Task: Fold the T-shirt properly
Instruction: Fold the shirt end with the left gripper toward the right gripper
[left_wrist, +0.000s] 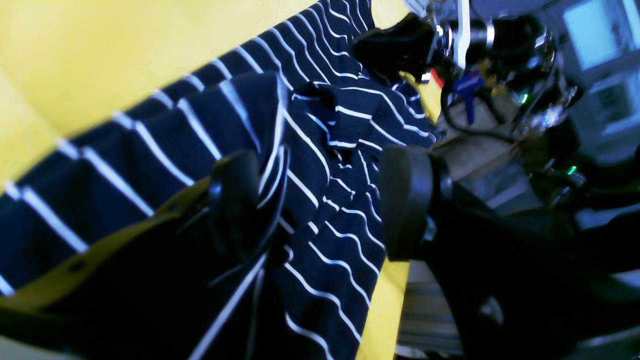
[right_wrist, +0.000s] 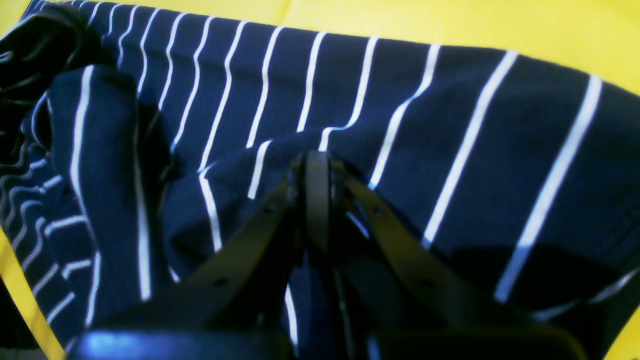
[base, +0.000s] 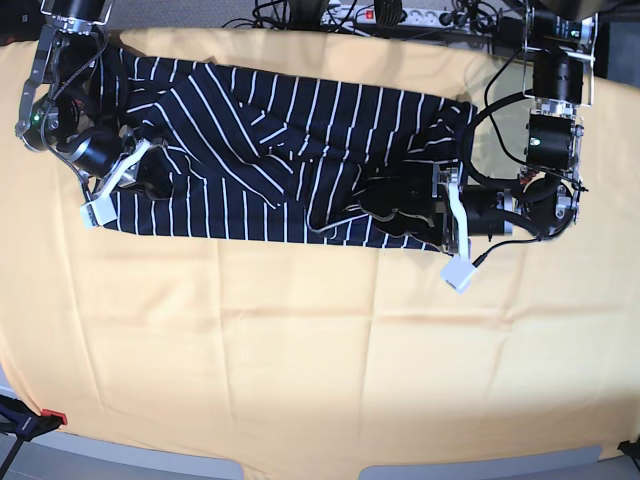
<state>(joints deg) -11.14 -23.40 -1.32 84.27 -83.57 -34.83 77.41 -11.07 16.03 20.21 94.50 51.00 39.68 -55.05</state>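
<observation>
Across the far half of the yellow cloth (base: 300, 360) that covers the table lies the T-shirt (base: 270, 150), a dark navy one with thin white stripes, gathered into a long band running from one arm to the other. It looks partly folded lengthwise, but the layers are rumpled, with a bunched ridge near each end. The right gripper (right_wrist: 316, 170) has its jaws pressed together on a pinch of striped fabric, which rises into a small tent at the fingertips. The left gripper (left_wrist: 320, 200) is well above the table with its jaws partly open and closing; the blurred wrist view suggests the cloth lies loose below them rather than held. The step in hand seems to be a lengthwise fold just laid down at the left arm's end. The next move probably calls for the right gripper to let go as well, then a fresh grasp at the band's ends to smooth the wrinkles.
</observation>
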